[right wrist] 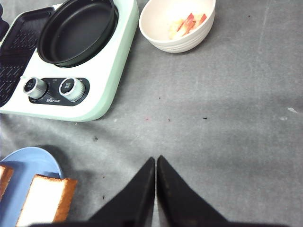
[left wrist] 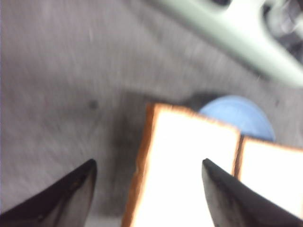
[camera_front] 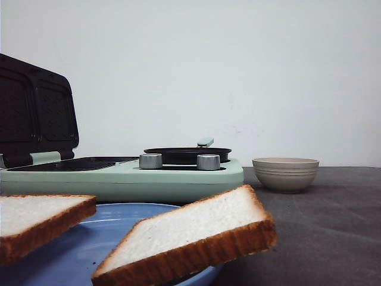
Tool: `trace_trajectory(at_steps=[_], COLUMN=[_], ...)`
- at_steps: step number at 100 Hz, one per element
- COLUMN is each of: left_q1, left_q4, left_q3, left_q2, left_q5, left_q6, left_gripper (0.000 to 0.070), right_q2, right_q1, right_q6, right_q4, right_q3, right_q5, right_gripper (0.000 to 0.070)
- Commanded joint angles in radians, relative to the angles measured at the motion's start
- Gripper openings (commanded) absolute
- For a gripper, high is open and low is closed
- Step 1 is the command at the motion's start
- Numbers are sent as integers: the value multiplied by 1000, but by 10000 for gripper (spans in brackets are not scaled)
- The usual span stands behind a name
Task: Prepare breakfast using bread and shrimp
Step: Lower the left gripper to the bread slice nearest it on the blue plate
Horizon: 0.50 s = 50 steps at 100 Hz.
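Note:
Two slices of bread (camera_front: 190, 238) (camera_front: 36, 217) lie on a blue plate (camera_front: 71, 250) at the front left. In the left wrist view, blurred, my open left gripper (left wrist: 147, 165) hangs above one slice (left wrist: 189, 165), with the other slice (left wrist: 270, 175) beside it. The shrimp (right wrist: 187, 24) lie in the beige bowl (right wrist: 156, 33), which also shows in the front view (camera_front: 286, 173). My right gripper (right wrist: 155, 160) is shut and empty above bare grey table. Neither gripper shows in the front view.
A mint-green breakfast maker (camera_front: 119, 179) stands behind the plate, its lid (camera_front: 36, 110) open upward, with a black round pan (right wrist: 78, 28), a grill plate (right wrist: 19, 52) and two silver knobs (right wrist: 52, 87). Grey table surface (right wrist: 213, 118) lies to the right.

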Motion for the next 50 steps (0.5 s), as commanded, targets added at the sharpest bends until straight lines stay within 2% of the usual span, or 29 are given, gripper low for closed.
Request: trace_trajectory(at_steps=[1, 21, 50], left_q1=[-4, -29, -95], left_q4=[3, 7, 13], left_q3=[11, 11, 11], left_q2=[36, 154, 255], left_q5=[17, 19, 66], left_q6=[3, 16, 38], left_gripper=[407, 407, 408], right_q2=[3, 3, 3], right_q1=[6, 13, 13], right_q6=[-12, -11, -12], right_q4=[9, 5, 2], right_q3=[16, 16, 16], right_q5=[-4, -4, -4], right_gripper=[0, 0, 0])
